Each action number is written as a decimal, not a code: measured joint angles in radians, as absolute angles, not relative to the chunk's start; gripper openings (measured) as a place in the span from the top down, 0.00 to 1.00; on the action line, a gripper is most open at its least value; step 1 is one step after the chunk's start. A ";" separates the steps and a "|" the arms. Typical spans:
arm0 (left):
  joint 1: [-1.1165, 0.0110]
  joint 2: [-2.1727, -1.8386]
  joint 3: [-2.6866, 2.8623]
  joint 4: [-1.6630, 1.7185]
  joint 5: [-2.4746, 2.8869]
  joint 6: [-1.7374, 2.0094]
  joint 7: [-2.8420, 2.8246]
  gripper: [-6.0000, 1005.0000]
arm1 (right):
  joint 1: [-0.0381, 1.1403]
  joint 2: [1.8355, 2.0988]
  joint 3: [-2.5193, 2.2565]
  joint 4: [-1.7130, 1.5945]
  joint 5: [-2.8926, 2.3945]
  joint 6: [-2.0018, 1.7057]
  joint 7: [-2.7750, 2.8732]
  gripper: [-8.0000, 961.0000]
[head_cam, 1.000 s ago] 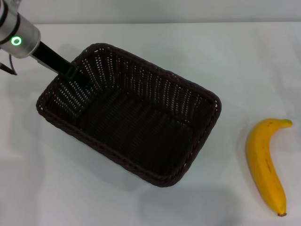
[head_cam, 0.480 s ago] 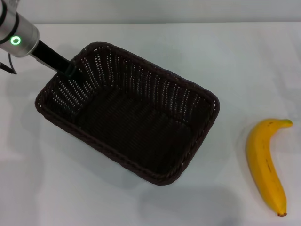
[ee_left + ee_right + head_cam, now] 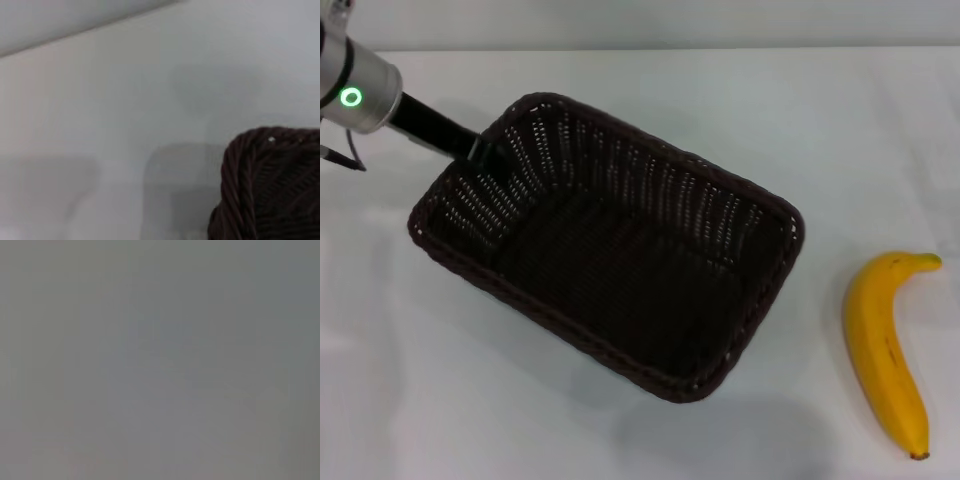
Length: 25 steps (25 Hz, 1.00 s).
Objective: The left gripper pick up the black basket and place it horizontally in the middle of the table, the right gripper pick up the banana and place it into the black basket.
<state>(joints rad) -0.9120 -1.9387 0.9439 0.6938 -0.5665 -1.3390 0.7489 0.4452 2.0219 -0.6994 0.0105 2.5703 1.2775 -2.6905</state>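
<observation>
The black basket (image 3: 620, 270) lies at an angle on the white table (image 3: 650, 75), left of the middle, and it is empty. My left gripper (image 3: 478, 150) reaches in from the far left and is shut on the basket's far left rim; its silver cylinder with the green ring light (image 3: 352, 97) shows behind it. A corner of the braided rim (image 3: 250, 190) shows close up in the left wrist view. The yellow banana (image 3: 885, 345) lies on the table to the right of the basket, apart from it. My right gripper is out of view.
The table's far edge (image 3: 720, 48) runs along the top of the head view. The right wrist view shows only plain grey.
The basket has shifted a little to the right and towards me with my left gripper on its rim. The banana has not moved.
</observation>
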 joint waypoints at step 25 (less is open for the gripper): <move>-0.667 -1.870 0.639 0.539 -1.095 -1.420 0.811 0.83 | 0.444 2.017 -0.699 -0.002 2.571 1.271 -2.691 0.14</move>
<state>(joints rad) -0.6670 -1.8699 0.6387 0.5394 -1.0951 -1.4197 0.8114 0.4443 2.0171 -0.6994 -0.0016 2.5709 1.2712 -2.6906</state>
